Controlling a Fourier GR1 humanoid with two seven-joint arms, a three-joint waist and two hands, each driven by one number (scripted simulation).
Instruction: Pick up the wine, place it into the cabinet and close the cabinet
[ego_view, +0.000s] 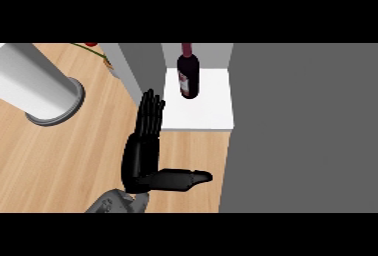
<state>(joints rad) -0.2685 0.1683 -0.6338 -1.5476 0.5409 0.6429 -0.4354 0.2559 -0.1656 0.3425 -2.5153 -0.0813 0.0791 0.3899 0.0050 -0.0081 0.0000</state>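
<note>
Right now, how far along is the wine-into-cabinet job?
Done: the wine bottle stands upright on the cabinet's white shelf, with no hand on it. In hand: nothing; the left hand is open, fingers straight, beside the grey panel left of the shelf. Left: closing the cabinet, which is open with the shelf in plain view. The right hand is not in view.
</note>
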